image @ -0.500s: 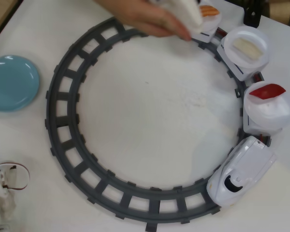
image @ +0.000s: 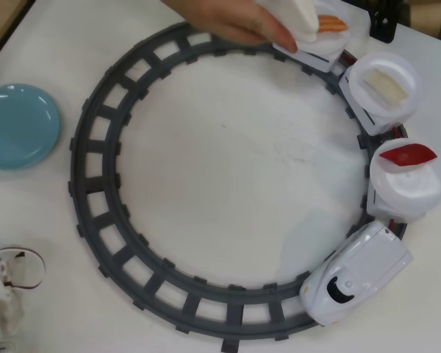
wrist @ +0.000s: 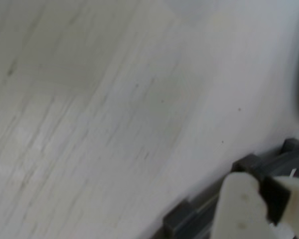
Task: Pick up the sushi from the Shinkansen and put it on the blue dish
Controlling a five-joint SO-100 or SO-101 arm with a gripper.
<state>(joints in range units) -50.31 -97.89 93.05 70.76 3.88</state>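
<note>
Reaching in from the top of the overhead view, a person's hand [image: 239, 18] is just left of the last car's plate, by a large white object beside the orange sushi [image: 332, 23]. Going by size, I see the grey track [image: 95, 147], then the Shinkansen [image: 356, 273] at lower right, then the blue dish [image: 18, 125] far left. My gripper [wrist: 261, 201] is blurred; its opening I cannot tell. My worry: colliding with that hand, or grabbing at a moving train.
</note>
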